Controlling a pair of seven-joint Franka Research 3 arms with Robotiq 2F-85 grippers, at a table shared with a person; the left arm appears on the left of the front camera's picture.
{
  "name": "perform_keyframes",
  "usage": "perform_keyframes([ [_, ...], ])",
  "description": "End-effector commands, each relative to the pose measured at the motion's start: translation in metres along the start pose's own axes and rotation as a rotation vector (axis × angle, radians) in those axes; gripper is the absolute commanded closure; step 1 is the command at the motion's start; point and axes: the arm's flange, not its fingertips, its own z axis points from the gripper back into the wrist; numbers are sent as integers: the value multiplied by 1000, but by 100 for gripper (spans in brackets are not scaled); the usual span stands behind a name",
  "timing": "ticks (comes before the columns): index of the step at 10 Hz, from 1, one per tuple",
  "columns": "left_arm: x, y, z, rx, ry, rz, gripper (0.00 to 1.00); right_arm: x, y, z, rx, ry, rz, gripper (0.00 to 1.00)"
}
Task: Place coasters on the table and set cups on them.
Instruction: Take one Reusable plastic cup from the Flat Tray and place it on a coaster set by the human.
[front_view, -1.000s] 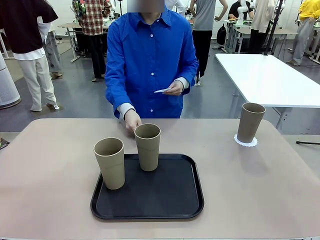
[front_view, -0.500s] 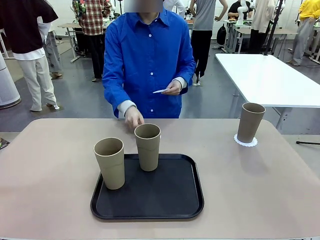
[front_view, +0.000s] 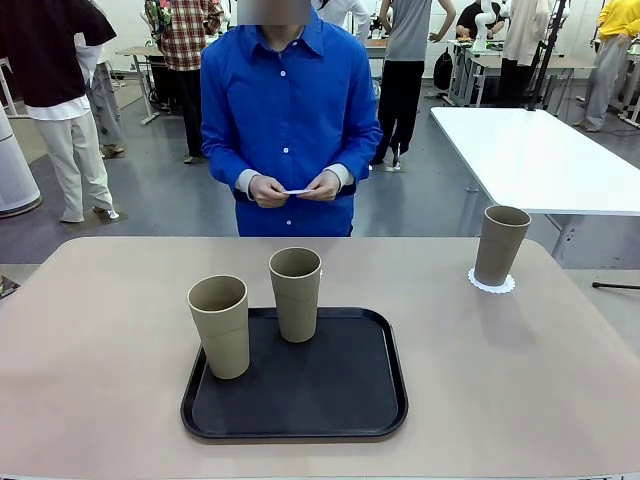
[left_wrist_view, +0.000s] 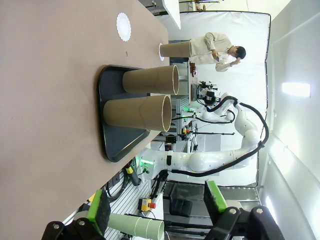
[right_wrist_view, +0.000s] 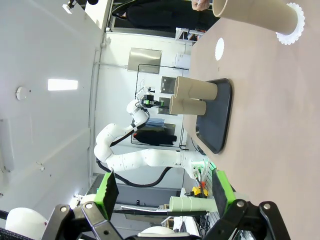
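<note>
1. On the near side, left hand (left_wrist_view: 156, 204) and right hand (right_wrist_view: 165, 187) both stand wide open, empty.
2. Two cups (front_view: 219, 325) stand on the black tray (front_view: 300, 400), mid-counter (front_view: 100, 350); third cup (front_view: 499, 245) sits on a coaster (front_view: 505, 287), far right.
3. Person (front_view: 290, 110) holds another coaster.

We can read no text, label, brand, number or sign. The cups (front_view: 296, 293) and the black tray (front_view: 320, 390) under them are plain. Any print on the equipment beyond the tray in the wrist views is too small and blurred for us to make out.
</note>
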Motion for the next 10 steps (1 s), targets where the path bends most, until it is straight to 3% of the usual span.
perform_keyframes([
  [1, -1, -1, 2, -12, -1, -7, 0, -2, -1, -2, 5, -5, -2, 0],
  [10, -1, -1, 2, -12, -1, -7, 0, -2, -1, -2, 5, -5, -2, 0],
])
